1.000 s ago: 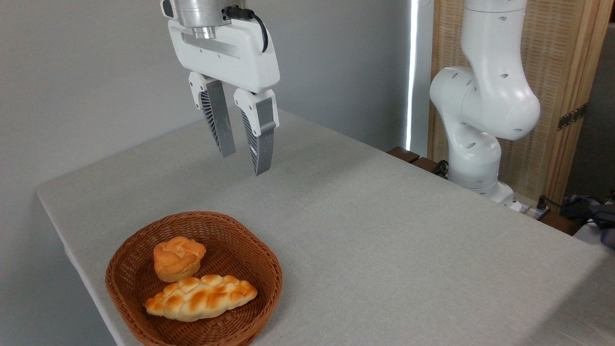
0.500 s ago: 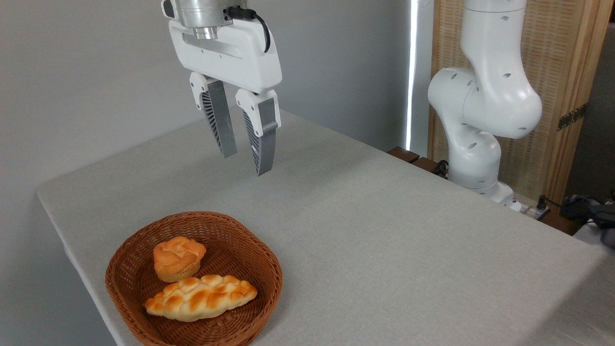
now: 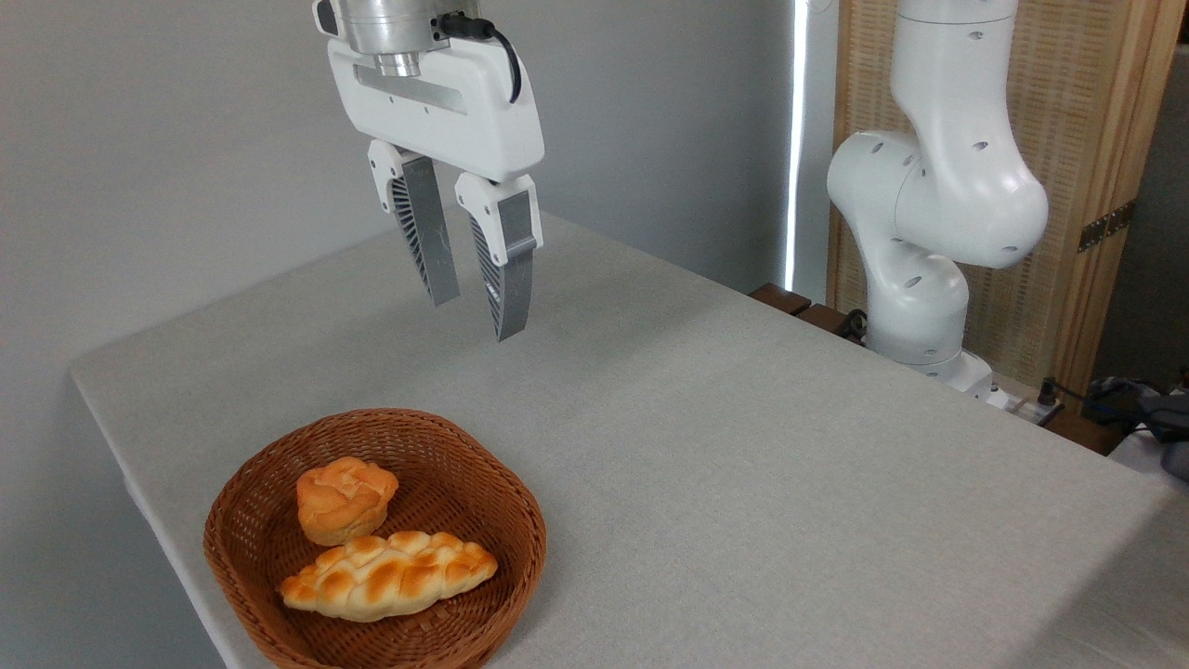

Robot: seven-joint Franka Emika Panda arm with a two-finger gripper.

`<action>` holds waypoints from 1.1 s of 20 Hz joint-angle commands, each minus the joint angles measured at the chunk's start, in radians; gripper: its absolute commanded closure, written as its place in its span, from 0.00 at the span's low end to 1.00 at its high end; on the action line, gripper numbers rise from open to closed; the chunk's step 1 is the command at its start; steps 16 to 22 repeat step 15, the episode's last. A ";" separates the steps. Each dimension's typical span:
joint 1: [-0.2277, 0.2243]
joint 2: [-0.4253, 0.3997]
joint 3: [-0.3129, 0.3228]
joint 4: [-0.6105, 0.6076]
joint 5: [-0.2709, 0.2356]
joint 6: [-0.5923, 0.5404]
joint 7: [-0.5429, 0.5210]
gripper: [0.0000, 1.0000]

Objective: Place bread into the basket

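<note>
Fingers (image 3: 435,251) parted above, bread (image 3: 388,575) in basket (image 3: 520,520)

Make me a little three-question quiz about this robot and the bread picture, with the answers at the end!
1. True or false: the braided bread lies inside the basket.
2. What sits just behind the braided bread in the basket? A) a small round bun B) a banana C) a cup
3. Fill in the missing word: the gripper hangs in the air above the table, and its two fingers are apart and hold ______.

Key
1. True. The loaf rests on the basket's woven floor, near the front.
2. A. The round bun sits right behind the loaf, so close that they look to be touching.
3. Nothing. The gripper is open and empty.
</note>
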 commanded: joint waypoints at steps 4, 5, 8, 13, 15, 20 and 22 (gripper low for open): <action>0.014 0.003 0.002 0.019 -0.044 -0.056 0.037 0.00; 0.014 0.003 0.003 0.019 -0.049 -0.056 0.037 0.00; 0.014 0.003 0.006 0.021 -0.070 -0.056 0.037 0.00; 0.014 0.003 0.006 0.021 -0.069 -0.056 0.039 0.00; 0.014 0.003 0.006 0.021 -0.069 -0.056 0.042 0.00; 0.014 0.003 0.006 0.021 -0.069 -0.056 0.042 0.00; 0.014 0.003 0.006 0.021 -0.069 -0.056 0.042 0.00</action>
